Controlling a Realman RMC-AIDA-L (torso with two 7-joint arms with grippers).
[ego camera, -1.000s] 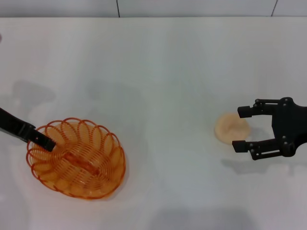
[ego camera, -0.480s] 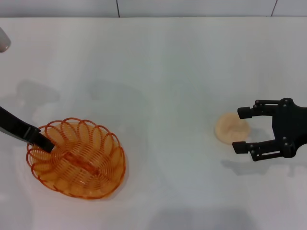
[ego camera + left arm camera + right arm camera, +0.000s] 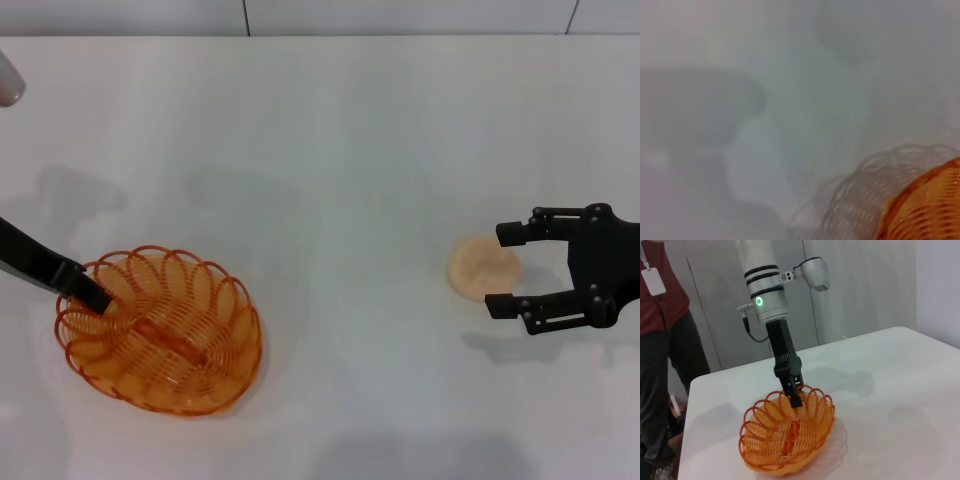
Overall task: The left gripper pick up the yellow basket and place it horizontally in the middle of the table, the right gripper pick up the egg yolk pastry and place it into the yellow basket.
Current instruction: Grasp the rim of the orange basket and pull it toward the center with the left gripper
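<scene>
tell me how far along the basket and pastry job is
Nothing is finished. The left pincer is at the yellow basket rim, basket still on the table's left side. The open right pincer hovers near the egg yolk pastry, not lifted. Moving the basket and loading remain.

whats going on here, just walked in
The left gripper reaches into the yellow basket at its rim, on the table's left side. The right gripper hovers open near the pastry, fingers well above the table. Both items rest on the white table.
</scene>
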